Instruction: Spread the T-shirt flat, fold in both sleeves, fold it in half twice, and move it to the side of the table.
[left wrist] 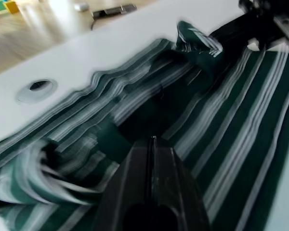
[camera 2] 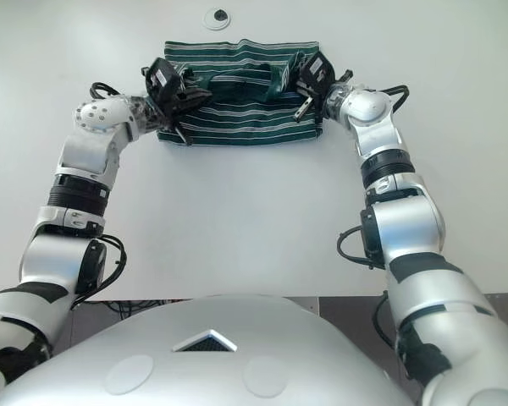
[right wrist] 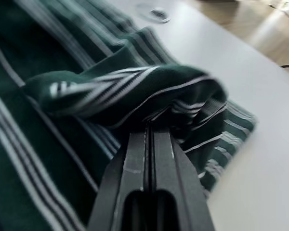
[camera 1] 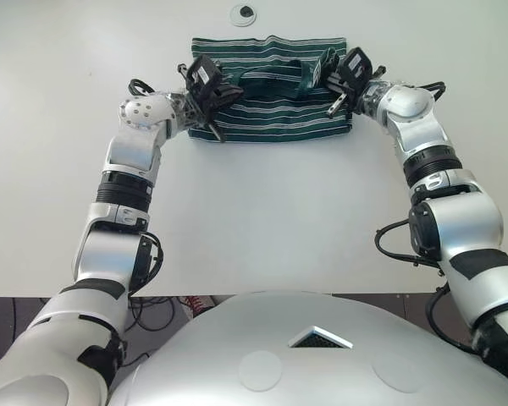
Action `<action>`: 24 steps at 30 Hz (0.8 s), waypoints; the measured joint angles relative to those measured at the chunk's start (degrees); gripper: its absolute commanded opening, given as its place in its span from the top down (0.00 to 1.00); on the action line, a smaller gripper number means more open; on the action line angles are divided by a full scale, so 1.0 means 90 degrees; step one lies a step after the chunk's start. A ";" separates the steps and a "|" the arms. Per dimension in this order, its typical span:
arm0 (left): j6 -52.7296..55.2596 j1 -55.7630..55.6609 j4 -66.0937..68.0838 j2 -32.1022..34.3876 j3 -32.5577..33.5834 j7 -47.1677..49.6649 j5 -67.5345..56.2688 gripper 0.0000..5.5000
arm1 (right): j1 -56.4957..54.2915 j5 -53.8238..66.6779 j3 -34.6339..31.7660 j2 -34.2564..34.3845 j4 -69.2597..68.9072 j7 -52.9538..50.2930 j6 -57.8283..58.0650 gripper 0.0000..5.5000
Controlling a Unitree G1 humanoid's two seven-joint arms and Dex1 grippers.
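Observation:
The dark green T-shirt [camera 1: 271,114] with white stripes lies as a folded rectangle at the far middle of the white table [camera 1: 254,211]. My left gripper [camera 1: 230,86] sits over its left part, fingers pressed together on a raised fold of cloth [left wrist: 135,120]. At the shirt's right part, my right gripper [camera 1: 326,72] is shut on a bunched fold [right wrist: 135,91] lifted off the layer below. A ridge of cloth runs between the two grippers.
A round cable hole [camera 1: 244,13] sits in the table just beyond the shirt's far edge. Bare table surface lies on both sides of the shirt and in front of it. Floor with small objects shows past the far table edge [left wrist: 106,9].

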 measured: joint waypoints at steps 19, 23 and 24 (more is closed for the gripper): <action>0.1488 0.2276 -0.3808 0.1711 0.0356 -0.0980 -0.0679 1.00 | 0.3959 0.2309 -0.0171 -0.0984 -0.7887 0.1744 0.4291 1.00; 0.1899 0.2357 -0.4252 0.1487 0.0089 -0.0923 -0.0867 1.00 | 0.4107 0.2501 0.0212 -0.0744 -0.8098 0.1456 0.4758 1.00; 0.1967 0.2339 -0.4271 0.1438 -0.0066 -0.0907 -0.0845 1.00 | 0.4070 0.2437 0.0373 -0.0612 -0.7907 0.1354 0.4752 1.00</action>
